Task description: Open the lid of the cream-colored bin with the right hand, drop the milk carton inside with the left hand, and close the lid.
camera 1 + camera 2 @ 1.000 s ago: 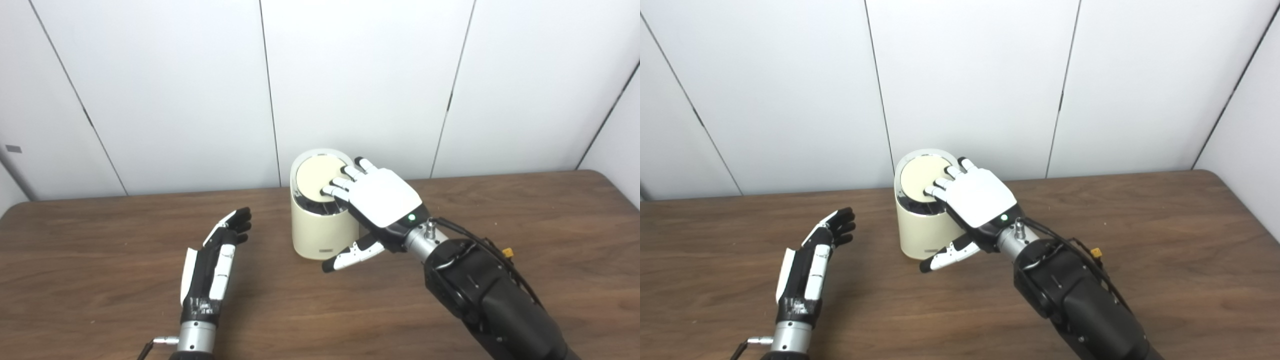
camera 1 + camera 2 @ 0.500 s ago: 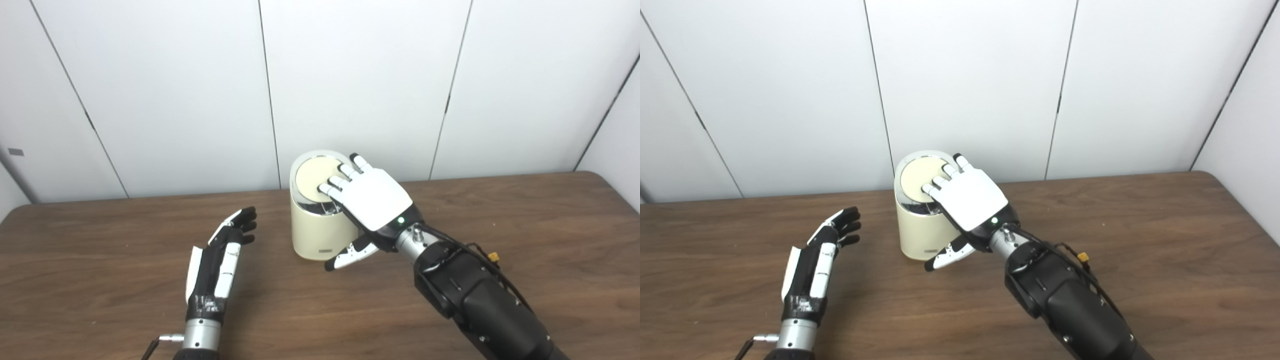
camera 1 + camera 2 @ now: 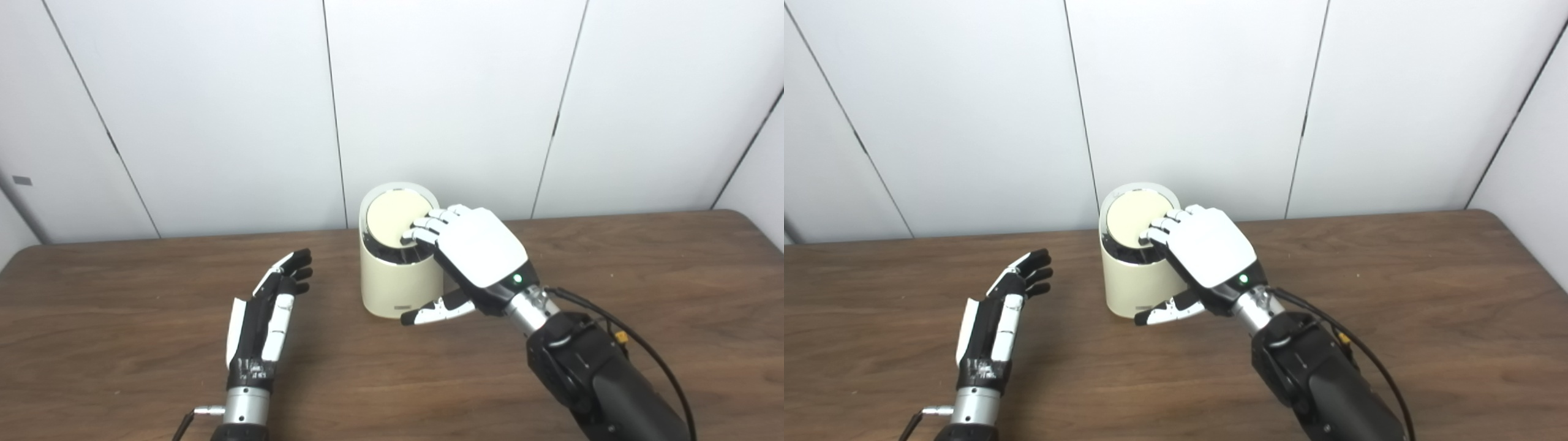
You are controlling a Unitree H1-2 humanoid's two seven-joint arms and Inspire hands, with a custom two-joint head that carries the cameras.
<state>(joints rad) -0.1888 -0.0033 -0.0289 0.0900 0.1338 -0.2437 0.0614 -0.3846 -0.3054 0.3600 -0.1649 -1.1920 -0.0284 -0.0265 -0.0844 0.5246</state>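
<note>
The cream-colored bin (image 3: 392, 288) stands at the middle back of the table. Its round lid (image 3: 387, 215) is tilted toward me, and a glossy dark band shows under its near edge. My right hand (image 3: 481, 251) lies over the lid's right side, palm down. Its fingers (image 3: 422, 229) bend onto the lid's right rim, while the thumb sticks out to the left in front of the bin wall. My left hand (image 3: 269, 309) is held open above the table left of the bin, apart from it and holding nothing. No milk carton is in view.
The brown wooden table (image 3: 643, 269) runs to a rounded far right corner. White wall panels (image 3: 447, 92) rise close behind the bin.
My right hand's fingers, straight across the lid before, have curled down at its right rim. The left hand has barely moved. The camera has shifted a little.
</note>
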